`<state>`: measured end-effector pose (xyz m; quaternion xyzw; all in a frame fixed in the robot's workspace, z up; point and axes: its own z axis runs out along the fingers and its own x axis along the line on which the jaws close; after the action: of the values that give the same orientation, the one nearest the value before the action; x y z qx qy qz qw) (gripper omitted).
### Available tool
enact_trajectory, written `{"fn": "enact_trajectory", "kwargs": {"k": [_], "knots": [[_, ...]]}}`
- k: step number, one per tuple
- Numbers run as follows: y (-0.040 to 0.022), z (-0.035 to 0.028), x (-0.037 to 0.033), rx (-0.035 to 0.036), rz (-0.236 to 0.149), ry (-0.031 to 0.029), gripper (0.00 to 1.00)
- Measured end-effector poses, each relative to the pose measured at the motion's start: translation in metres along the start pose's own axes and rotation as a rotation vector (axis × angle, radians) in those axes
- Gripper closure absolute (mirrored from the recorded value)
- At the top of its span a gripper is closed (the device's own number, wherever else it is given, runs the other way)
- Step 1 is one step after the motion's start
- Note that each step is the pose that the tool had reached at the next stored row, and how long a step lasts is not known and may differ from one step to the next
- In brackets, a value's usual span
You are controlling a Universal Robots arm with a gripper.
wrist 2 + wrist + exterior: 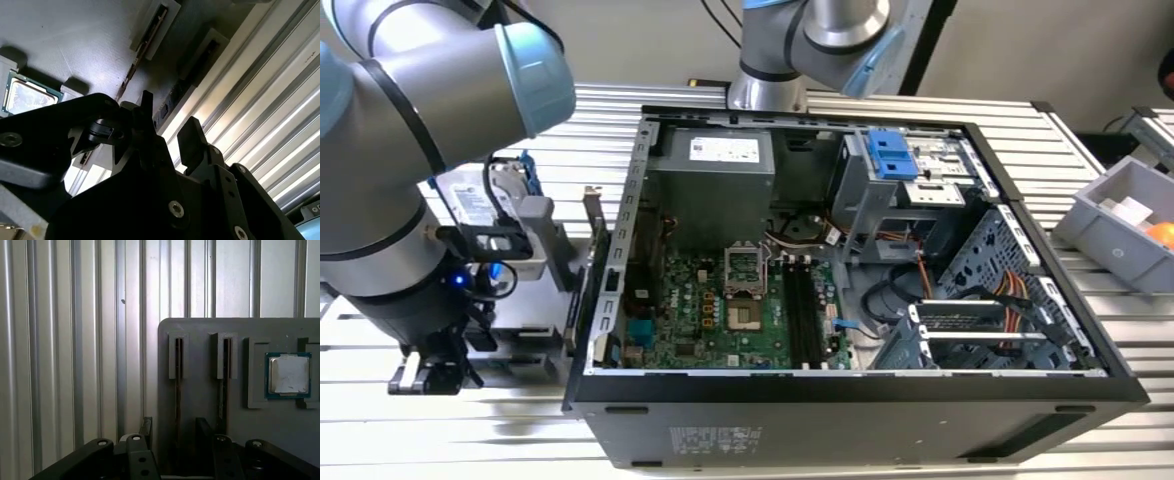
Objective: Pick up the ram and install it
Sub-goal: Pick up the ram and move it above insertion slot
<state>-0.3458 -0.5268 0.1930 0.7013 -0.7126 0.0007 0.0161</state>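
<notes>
End effector (174,423) open, medium gap, in the first wrist view: fingers (204,432) either side of the ram (178,390), which stands on edge in a slot of the grey holder (200,330); contact w/ the stick can't be told. A 2nd stick (223,390) sits in the next slot, square processor (287,373) beyond it. At the exterior view's lower left the arm (400,200) hangs low over the slatted bench (507,430), beside the open PC case (854,420) at centre.
</notes>
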Motion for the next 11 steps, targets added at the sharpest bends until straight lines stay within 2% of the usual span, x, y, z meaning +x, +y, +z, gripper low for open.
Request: {"fn": "enact_trajectory", "kwargs": {"k": [11], "knots": [[0.0,0.0001,-0.0002,0.0003,0.0,-0.0001,0.0]]}}
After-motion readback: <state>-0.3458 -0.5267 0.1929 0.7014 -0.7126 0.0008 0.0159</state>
